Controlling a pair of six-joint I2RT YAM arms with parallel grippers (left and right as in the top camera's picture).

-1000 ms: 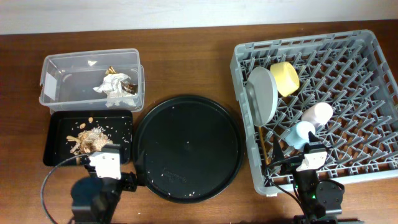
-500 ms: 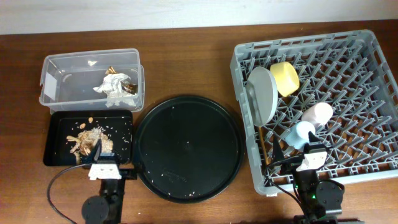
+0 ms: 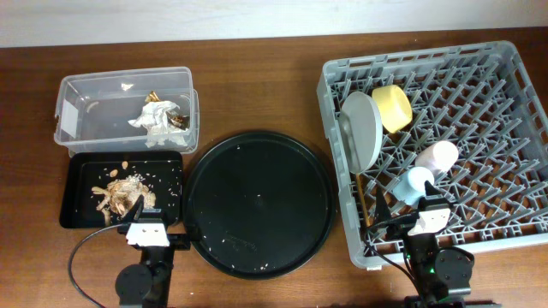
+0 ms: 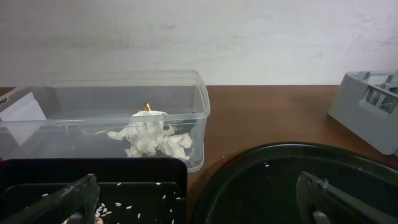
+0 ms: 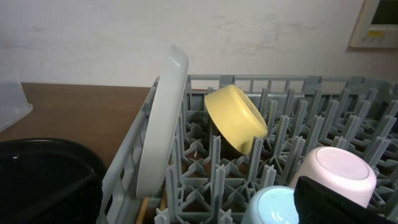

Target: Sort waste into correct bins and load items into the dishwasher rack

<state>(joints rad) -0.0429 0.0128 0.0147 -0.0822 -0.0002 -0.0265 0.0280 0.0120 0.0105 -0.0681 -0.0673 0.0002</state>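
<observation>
The grey dishwasher rack (image 3: 514, 171) holds the upright grey-green plate (image 3: 364, 128), yellow bowl (image 3: 391, 107), pink cup (image 3: 438, 156), blue cup (image 3: 413, 184) and chopsticks (image 3: 370, 210). The clear tub (image 3: 86, 111) holds a tissue wad (image 3: 154, 117). The shallow black tray (image 3: 77, 192) holds food scraps (image 3: 120, 195) and crumbs. My left gripper (image 3: 145, 224) is open and empty, well above the black tray's front right corner (image 4: 199, 208). My right gripper (image 3: 426, 216) is open and empty over the rack's front edge (image 5: 205, 208), just in front of the blue cup (image 5: 273, 205).
The large round black tray (image 3: 259, 203) lies between the bins and the rack, with a few white crumbs on it. It fills the lower right of the left wrist view (image 4: 280, 168). The rack's corner (image 4: 367, 112) shows at far right there.
My left arm has shifted slightly and turned, its gripper staying well above the black tray's corner. The right arm has not moved.
</observation>
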